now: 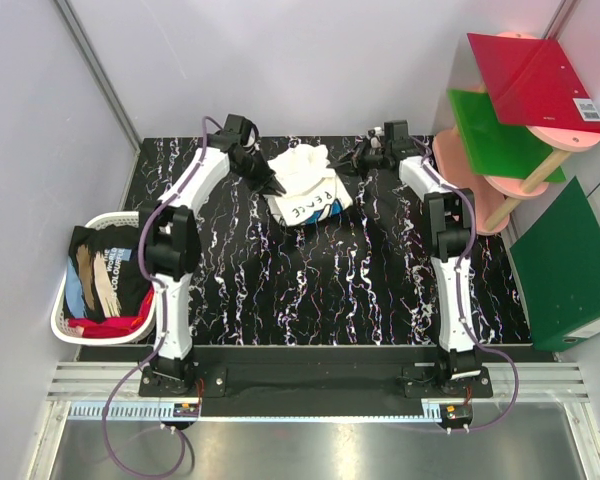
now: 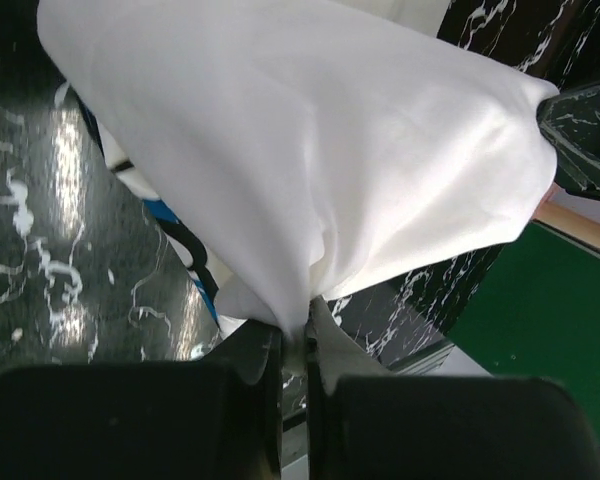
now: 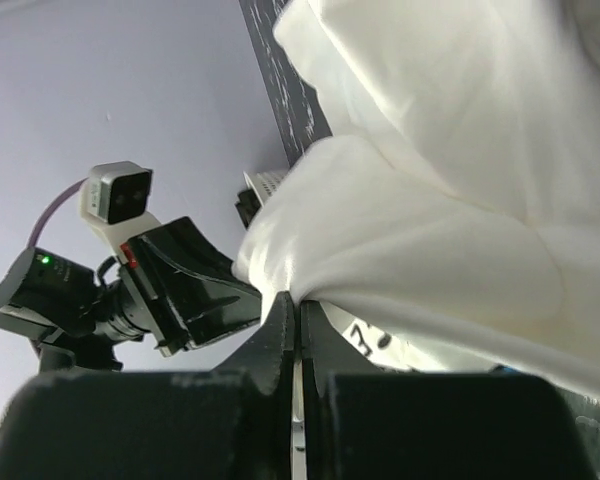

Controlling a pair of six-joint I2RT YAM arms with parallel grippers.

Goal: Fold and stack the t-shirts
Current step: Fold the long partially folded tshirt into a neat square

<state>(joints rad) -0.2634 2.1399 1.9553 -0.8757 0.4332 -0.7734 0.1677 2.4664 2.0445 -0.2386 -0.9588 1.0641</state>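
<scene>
A cream-white t-shirt with dark lettering lies bunched at the far middle of the black marbled table. My left gripper is shut on its left edge; the left wrist view shows the cloth pinched between the fingers. My right gripper is shut on its right edge; the right wrist view shows the cloth held at the fingertips. Other t-shirts, black with tan streaks, blue-and-white and red, lie in the basket at left.
A white laundry basket sits off the table's left edge. Red and green flat boards rest on a pink stand at the far right. A green board leans at the right. Grey walls close the back and left.
</scene>
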